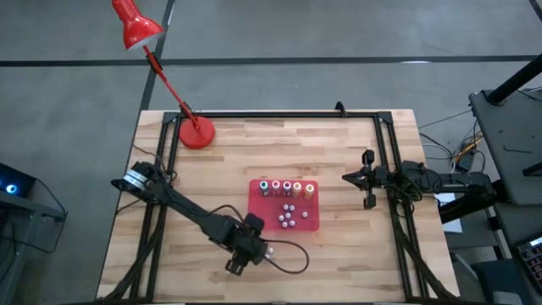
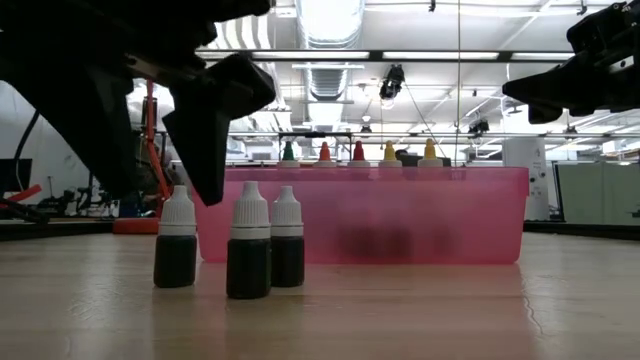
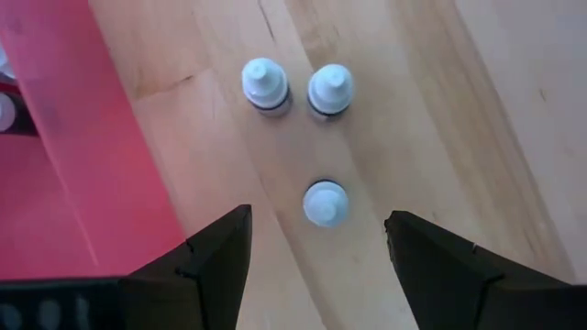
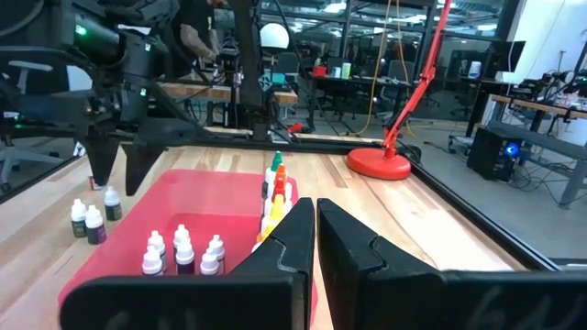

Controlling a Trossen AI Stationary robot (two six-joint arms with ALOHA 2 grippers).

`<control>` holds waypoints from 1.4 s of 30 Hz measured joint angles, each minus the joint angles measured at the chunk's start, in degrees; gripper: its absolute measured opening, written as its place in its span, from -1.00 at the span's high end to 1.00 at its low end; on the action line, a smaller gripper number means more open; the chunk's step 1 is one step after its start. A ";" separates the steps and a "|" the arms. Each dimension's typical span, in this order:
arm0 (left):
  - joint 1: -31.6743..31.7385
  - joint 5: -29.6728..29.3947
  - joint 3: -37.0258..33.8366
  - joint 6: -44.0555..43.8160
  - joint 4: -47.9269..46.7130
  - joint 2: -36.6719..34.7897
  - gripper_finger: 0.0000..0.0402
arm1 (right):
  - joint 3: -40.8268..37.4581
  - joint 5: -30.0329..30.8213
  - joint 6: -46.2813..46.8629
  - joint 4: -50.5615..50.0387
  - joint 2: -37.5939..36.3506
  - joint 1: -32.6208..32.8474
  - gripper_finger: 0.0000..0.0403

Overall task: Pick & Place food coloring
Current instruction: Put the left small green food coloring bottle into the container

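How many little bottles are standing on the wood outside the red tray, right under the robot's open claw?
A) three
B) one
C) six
A: the left wrist view shows three white-capped bottles standing upright on the bare wooden table beside the red tray, with the left gripper open above them; the low view shows the same three in front of the tray.
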 joint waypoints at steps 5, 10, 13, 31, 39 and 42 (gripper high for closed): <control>0.55 0.01 -0.04 -0.02 -0.08 0.08 -0.12 | 0.00 0.00 0.00 0.00 0.00 0.02 0.96; 0.66 0.02 -0.06 0.04 -0.09 0.08 -0.12 | 0.00 0.00 0.00 -0.01 0.00 0.00 0.96; 0.66 0.04 -0.06 0.04 -0.09 0.45 -0.12 | 0.00 0.00 0.00 -0.01 0.00 0.00 0.96; 0.53 1.63 3.02 -0.17 -1.09 4.51 -0.11 | 0.00 0.00 0.00 0.00 0.00 0.02 0.96; 0.53 1.92 3.26 -0.39 -1.20 4.51 0.13 | 0.00 0.00 0.00 0.00 0.00 0.01 0.96; 0.53 2.40 3.26 -0.46 -1.20 4.51 0.22 | 0.00 0.00 0.00 0.00 0.00 0.02 0.96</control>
